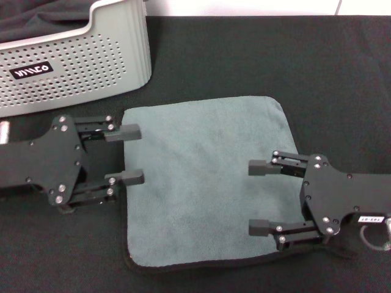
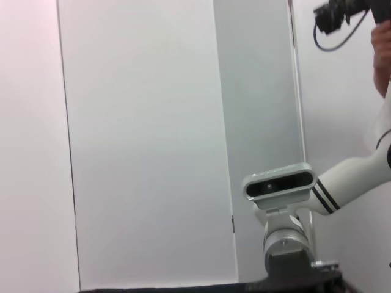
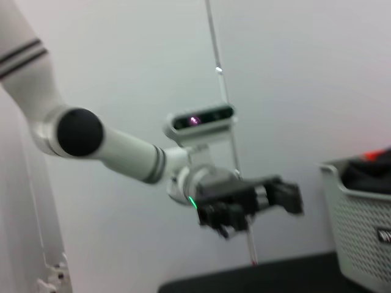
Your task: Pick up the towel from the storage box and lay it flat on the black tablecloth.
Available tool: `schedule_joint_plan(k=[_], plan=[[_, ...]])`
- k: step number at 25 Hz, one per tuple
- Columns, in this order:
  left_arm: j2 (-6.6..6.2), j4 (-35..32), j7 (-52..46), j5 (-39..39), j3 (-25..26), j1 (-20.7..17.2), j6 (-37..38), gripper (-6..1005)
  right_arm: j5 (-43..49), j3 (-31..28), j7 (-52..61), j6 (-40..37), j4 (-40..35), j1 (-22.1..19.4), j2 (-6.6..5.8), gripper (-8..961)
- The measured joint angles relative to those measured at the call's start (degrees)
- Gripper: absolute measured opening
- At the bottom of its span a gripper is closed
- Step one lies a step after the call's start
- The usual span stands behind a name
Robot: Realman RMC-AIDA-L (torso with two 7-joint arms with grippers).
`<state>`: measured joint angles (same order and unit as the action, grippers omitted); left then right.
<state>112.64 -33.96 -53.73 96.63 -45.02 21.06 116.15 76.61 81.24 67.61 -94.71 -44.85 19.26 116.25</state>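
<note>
Towel flat between open grippers; box contents visible from head and right wrist only.

Plain pale white wall behind | thin dark vertical seam between panels | slightly greyer vertical panel alongside | soft, even indoor light, without hard shadows

Robot lab: bare white walls, black tablecloth workbench.
</note>
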Motion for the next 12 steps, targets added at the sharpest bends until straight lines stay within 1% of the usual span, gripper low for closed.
schedule_joint_plan(k=[2,4,12], plan=[[-0.62,1.7,1.1,0.1,-0.2,-0.4,0.0,546,-2.8,2.1,-0.8,-0.5,-0.3,-0.3,-0.01,855],[-0.95,2.3,1.3,0.1,-0.1,-0.7,0.0,546,-4.2,2.5,-1.1,-0.9,-0.4,0.0,-0.1,856],[-0.81,2.4,2.2,0.3,0.0,-1.4,0.2,546,-4.6,2.6,-1.2,-1.6,-0.8,1.4,-0.23,856]])
